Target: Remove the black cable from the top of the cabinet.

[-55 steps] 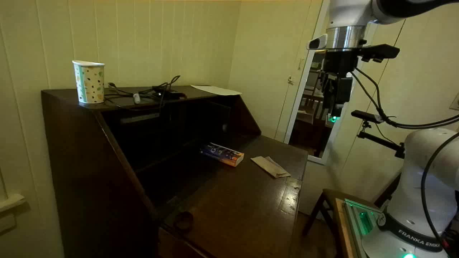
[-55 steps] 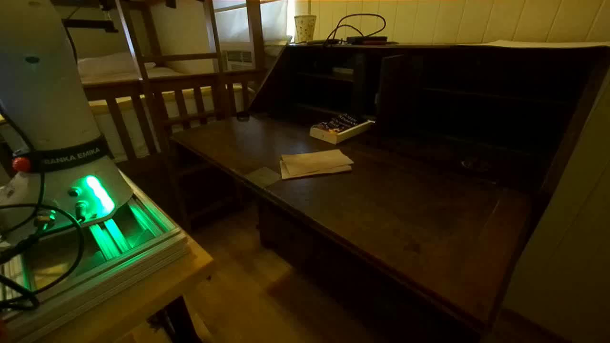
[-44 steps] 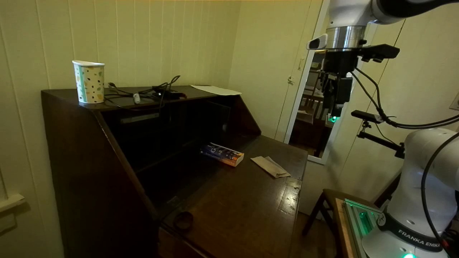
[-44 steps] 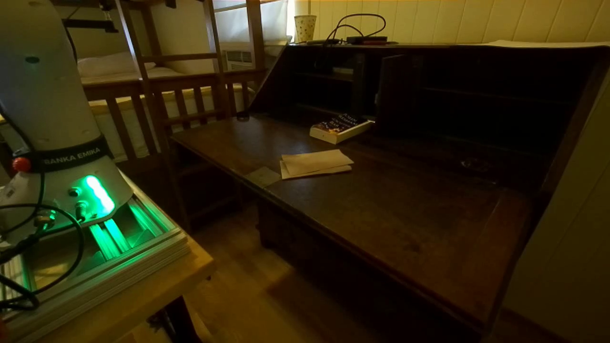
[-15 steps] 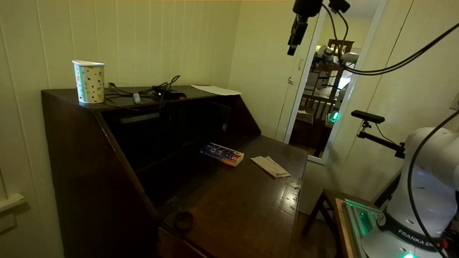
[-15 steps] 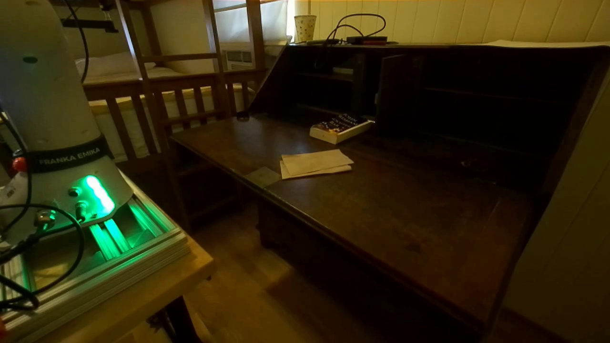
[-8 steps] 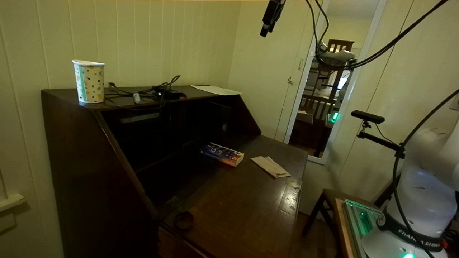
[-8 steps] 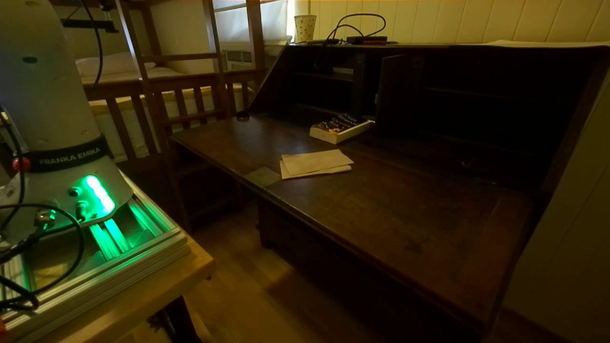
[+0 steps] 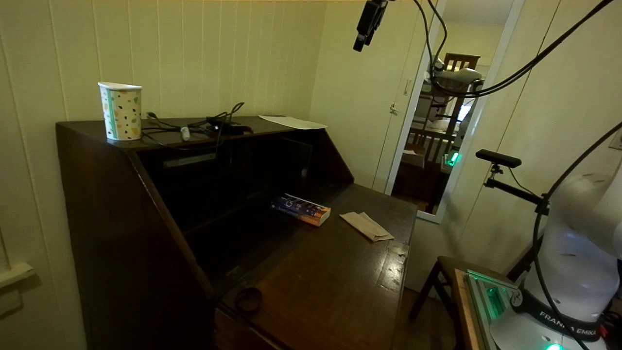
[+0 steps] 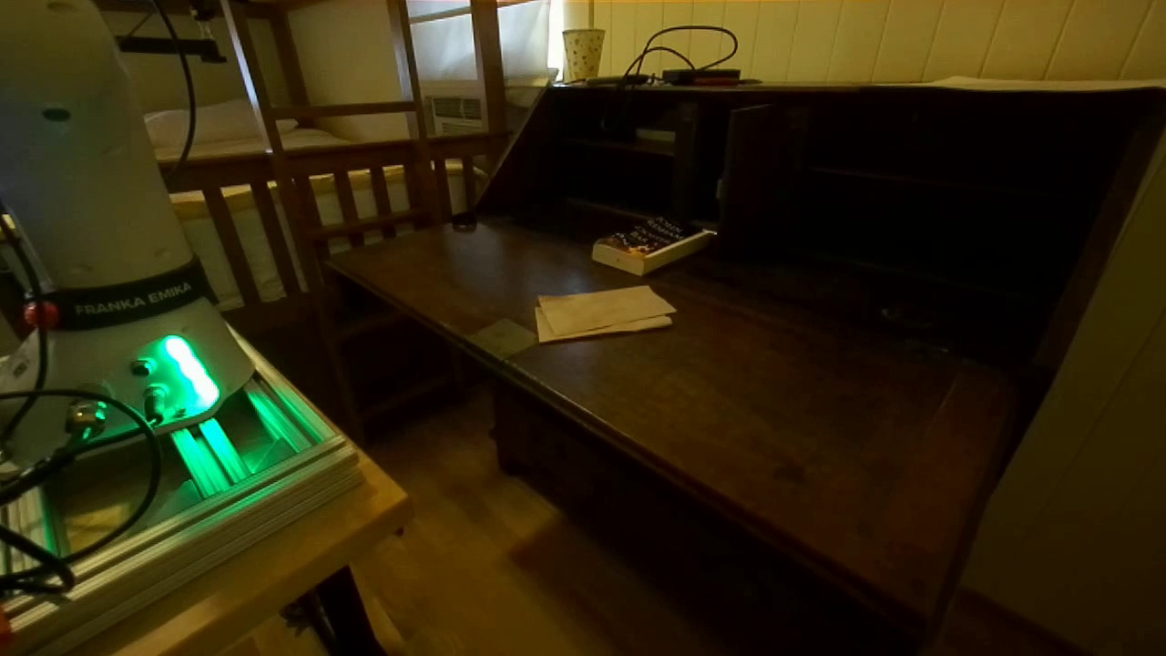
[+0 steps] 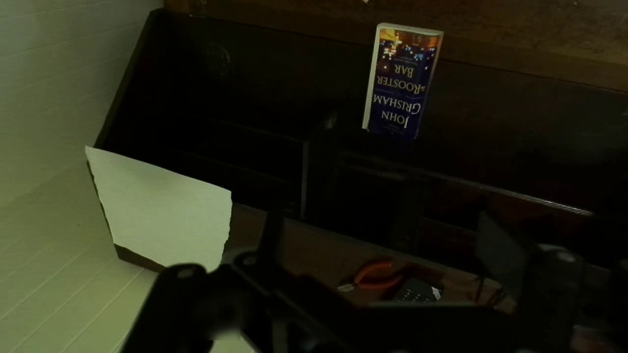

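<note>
The black cable (image 9: pixel 224 116) lies tangled on top of the dark wooden cabinet (image 9: pixel 112 218), beside a dark box. In an exterior view its loop (image 10: pixel 692 28) rises above the top, and a strand hangs over the front edge. In the wrist view only thin strands of cable (image 11: pixel 480 289) show near the right finger; the rest is hidden by the gripper. My gripper (image 9: pixel 358 46) is high in the air, to the right of the cabinet top, away from the cable. In the wrist view the gripper's fingers (image 11: pixel 380 218) are wide apart with nothing between them.
A patterned cup (image 9: pixel 121 112) and a paper sheet (image 9: pixel 293 122) sit on the cabinet top. Red-handled pliers (image 11: pixel 378 279) and a dark box with a label (image 11: pixel 417 290) lie there too. A book (image 9: pixel 301 209) and folded paper (image 9: pixel 367 226) lie on the lowered desk front.
My gripper has risen and moved left toward the cabinet in an exterior view, tilting on the way. It has barely moved in the last half second. The cable has stayed put.
</note>
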Robot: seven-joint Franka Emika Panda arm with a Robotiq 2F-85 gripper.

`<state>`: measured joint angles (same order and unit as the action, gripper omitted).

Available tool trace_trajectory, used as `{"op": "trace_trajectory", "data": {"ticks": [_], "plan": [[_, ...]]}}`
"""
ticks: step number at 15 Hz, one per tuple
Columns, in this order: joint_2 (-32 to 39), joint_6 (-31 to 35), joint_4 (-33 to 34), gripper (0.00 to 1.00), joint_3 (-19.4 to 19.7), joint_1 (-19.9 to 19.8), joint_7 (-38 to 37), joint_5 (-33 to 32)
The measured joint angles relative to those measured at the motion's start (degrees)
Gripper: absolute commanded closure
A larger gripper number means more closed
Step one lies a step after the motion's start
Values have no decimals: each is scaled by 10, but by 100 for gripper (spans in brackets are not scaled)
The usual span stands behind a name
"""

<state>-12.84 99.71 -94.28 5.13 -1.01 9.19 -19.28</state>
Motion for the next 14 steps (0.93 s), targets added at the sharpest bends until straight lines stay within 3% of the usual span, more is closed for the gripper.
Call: {"op": "trace_trajectory", "data": {"ticks": [4,9,14], "plan": [[24,72,4,0,-1,-2,-62,2],[160,202,79,0,2,-12,-100,3],[307,183,213,0,-8,-11,-90,36]]}}
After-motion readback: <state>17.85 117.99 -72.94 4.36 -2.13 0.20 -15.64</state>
